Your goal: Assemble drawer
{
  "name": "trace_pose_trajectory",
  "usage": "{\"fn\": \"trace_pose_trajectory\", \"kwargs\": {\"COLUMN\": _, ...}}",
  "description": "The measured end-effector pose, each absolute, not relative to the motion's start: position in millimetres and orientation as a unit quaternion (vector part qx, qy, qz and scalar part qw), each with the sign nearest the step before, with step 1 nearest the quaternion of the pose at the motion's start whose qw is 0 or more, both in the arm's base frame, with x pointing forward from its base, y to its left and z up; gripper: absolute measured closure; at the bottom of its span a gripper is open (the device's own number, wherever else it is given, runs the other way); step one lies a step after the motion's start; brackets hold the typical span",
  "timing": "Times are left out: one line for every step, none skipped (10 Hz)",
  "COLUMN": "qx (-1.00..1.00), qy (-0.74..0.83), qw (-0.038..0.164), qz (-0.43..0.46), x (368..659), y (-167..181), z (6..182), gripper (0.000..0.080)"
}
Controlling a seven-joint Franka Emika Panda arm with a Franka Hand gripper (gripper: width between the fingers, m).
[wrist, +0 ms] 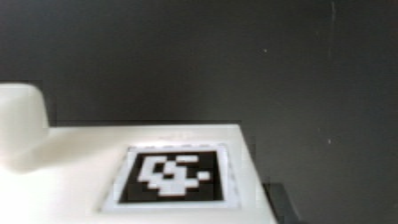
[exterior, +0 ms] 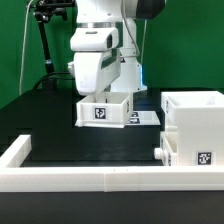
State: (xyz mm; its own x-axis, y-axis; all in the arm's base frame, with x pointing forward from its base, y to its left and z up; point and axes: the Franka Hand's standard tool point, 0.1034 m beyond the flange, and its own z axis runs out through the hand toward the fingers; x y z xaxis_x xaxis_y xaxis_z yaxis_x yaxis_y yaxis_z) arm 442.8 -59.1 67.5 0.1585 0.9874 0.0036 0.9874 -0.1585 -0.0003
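A small white drawer tray (exterior: 104, 110) with a black-and-white tag on its front sits right under my gripper (exterior: 97, 92), left of centre in the exterior view. The fingertips reach down into the tray and are hidden by it; the gripper looks shut on the tray's wall. In the wrist view the tray's white tagged face (wrist: 173, 175) fills the lower part, with a dark finger (wrist: 276, 205) at its edge and a white rounded part (wrist: 18, 125) beside it. The tall white drawer shell (exterior: 195, 125) stands at the exterior view's right, with a knob (exterior: 160, 152) showing on its side.
The long low white rail (exterior: 60, 168) runs across the front and up the exterior view's left. The marker board (exterior: 146, 117) lies flat behind the tray, between it and the shell. The table is black.
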Motion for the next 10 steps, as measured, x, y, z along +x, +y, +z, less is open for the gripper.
{"fn": "trace_pose_trajectory", "kwargs": {"qx": -0.728, "qy": -0.686, "qw": 0.0, "qz": -0.002, "x": 445, "y": -62, "z": 66.7, "gripper": 0.0755}}
{"fn": "trace_pose_trajectory", "kwargs": {"qx": -0.701, "qy": -0.713, "qw": -0.004, "qz": -0.002, "x": 453, "y": -62, "z": 67.6, "gripper": 0.0755}}
{"fn": "trace_pose_trajectory", "kwargs": {"qx": -0.695, "qy": -0.719, "qw": -0.006, "qz": -0.002, "x": 463, "y": -60, "z": 67.9, "gripper": 0.0755}}
{"fn": "trace_pose_trajectory", "kwargs": {"qx": -0.692, "qy": -0.722, "qw": -0.009, "qz": -0.005, "x": 474, "y": -57, "z": 68.1, "gripper": 0.0755}}
{"fn": "trace_pose_trajectory", "kwargs": {"qx": -0.691, "qy": -0.723, "qw": -0.011, "qz": -0.008, "x": 485, "y": -57, "z": 67.8, "gripper": 0.0755}}
{"fn": "trace_pose_trajectory", "kwargs": {"qx": -0.692, "qy": -0.722, "qw": -0.011, "qz": -0.008, "x": 492, "y": -58, "z": 68.1, "gripper": 0.0755}}
{"fn": "trace_pose_trajectory", "kwargs": {"qx": -0.692, "qy": -0.721, "qw": -0.012, "qz": -0.009, "x": 497, "y": -57, "z": 68.5, "gripper": 0.0755}}
{"fn": "trace_pose_trajectory", "kwargs": {"qx": -0.693, "qy": -0.721, "qw": -0.012, "qz": -0.009, "x": 497, "y": -58, "z": 67.8, "gripper": 0.0755}}
{"fn": "trace_pose_trajectory", "kwargs": {"qx": -0.693, "qy": -0.721, "qw": -0.012, "qz": -0.008, "x": 496, "y": -58, "z": 67.4, "gripper": 0.0755}}
{"fn": "trace_pose_trajectory", "kwargs": {"qx": -0.693, "qy": -0.72, "qw": -0.012, "qz": -0.008, "x": 496, "y": -58, "z": 67.2, "gripper": 0.0755}}
